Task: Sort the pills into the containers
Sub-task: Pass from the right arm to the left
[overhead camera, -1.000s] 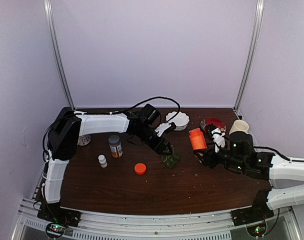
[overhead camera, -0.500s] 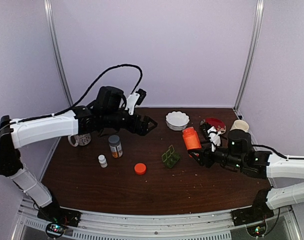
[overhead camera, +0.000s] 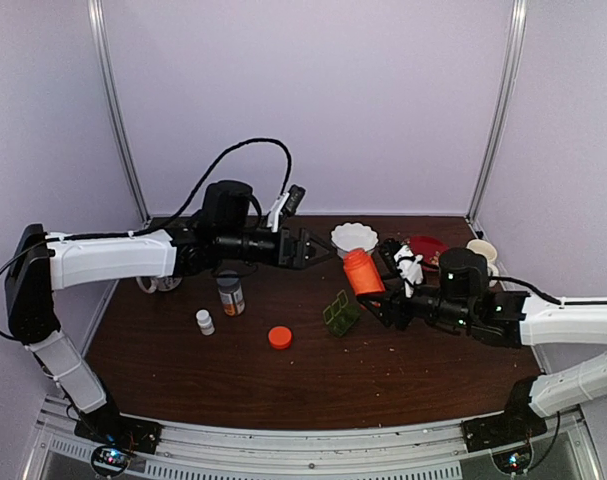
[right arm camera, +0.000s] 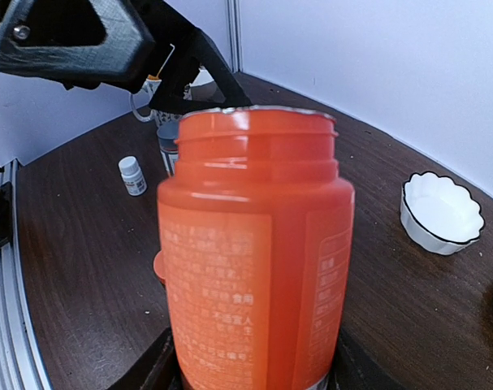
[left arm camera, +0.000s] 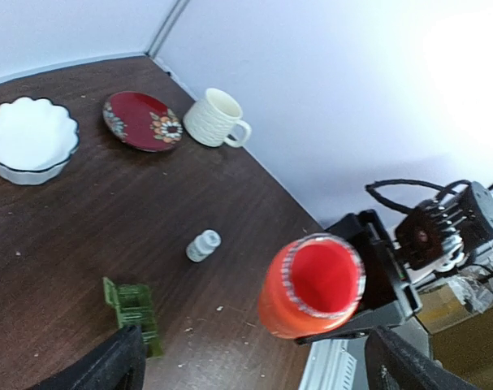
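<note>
The containers are the cells of a small dark-green pill box (overhead camera: 340, 312) (left arm camera: 134, 309), lying lids open on the brown table. An uncapped orange bottle (overhead camera: 360, 272) (right arm camera: 254, 252) (left arm camera: 315, 284) stays in my right gripper (overhead camera: 377, 300) (right arm camera: 254, 370), which is shut on its base, tilted just right of the box. My left gripper (overhead camera: 301, 247) (left arm camera: 254, 374) hovers open and empty above the table behind the box, facing the bottle's mouth. Tiny whitish specks (left arm camera: 220, 309) lie beside the box; I cannot tell whether they are pills.
An orange cap (overhead camera: 279, 337), a grey-capped bottle (overhead camera: 230, 293) and a small white bottle (overhead camera: 204, 321) stand left of the box. Another small white bottle (left arm camera: 203, 244) lies beyond it. A white bowl (overhead camera: 354, 239), red plate (overhead camera: 428, 248) and cream mug (overhead camera: 480, 250) line the back.
My left gripper rose from the green box, opening wide. The right gripper carried the orange bottle leftward, closer to the box.
</note>
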### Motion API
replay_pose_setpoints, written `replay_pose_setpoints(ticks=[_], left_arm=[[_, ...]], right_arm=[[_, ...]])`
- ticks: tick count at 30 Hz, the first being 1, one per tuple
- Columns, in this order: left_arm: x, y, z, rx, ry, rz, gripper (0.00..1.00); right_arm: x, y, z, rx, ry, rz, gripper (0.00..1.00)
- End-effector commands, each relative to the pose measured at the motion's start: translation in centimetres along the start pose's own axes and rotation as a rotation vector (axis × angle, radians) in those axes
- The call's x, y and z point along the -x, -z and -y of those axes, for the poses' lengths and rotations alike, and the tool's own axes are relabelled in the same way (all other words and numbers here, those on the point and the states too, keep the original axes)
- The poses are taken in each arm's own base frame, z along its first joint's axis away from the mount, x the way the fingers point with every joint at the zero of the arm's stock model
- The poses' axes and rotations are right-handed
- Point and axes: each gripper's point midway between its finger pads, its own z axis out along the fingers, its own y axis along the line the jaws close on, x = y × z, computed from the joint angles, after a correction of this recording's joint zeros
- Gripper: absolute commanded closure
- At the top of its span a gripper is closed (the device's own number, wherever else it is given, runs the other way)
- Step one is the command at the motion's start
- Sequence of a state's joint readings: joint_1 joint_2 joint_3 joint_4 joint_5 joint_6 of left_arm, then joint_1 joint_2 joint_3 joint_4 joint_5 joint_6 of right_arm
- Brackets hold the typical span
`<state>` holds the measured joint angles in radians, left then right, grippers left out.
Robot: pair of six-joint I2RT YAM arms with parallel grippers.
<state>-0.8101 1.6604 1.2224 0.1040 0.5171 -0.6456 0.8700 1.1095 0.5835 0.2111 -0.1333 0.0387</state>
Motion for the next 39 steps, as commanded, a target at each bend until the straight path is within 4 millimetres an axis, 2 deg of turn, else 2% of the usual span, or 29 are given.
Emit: replay_pose_setpoints(ticks=[1, 5, 12, 19, 29, 32, 35, 39], left_arm=[[1.7, 0.0, 4.6, -0.171, -0.017, 0.036, 0.03], [1.1, -0.6, 5.5, -0.205, -0.016, 0.019, 0.03], [-0.4, -1.9, 2.7, -0.055, 0.049, -0.055, 0.03], [-1.8, -2.7, 2.1, -0.039, 0.078, -0.119, 0.19], [-2.8, -3.1, 3.0, -0.084, 0.095, -0.166, 0.21], [-3.2, -3.2, 2.9, -0.086, 0.101, -0.178, 0.3], [-3.3, -3.3, 3.0, -0.097, 0.107, -0.188, 0.44], [-2.9, -3.2, 3.4, -0.113, 0.109, -0.182, 0.55]], right_arm=[[1.4, -0.8, -1.1, 0.03, 0.033, 0.004, 1.0], [1.5, -1.4, -1.8, 0.042, 0.039, -0.01, 1.0], [2.2, -1.6, -2.6, 0.056, 0.073, 0.002, 1.0], [2.6, -1.8, -3.1, 0.065, 0.087, 0.012, 0.98], [2.8, -2.5, -2.5, 0.021, 0.092, -0.01, 0.99], [2.7, -2.5, -2.4, 0.018, 0.093, -0.012, 0.97], [2.6, -2.6, -2.5, 0.02, 0.094, -0.019, 0.9], [2.3, -2.2, -2.5, 0.026, 0.096, -0.019, 0.65]])
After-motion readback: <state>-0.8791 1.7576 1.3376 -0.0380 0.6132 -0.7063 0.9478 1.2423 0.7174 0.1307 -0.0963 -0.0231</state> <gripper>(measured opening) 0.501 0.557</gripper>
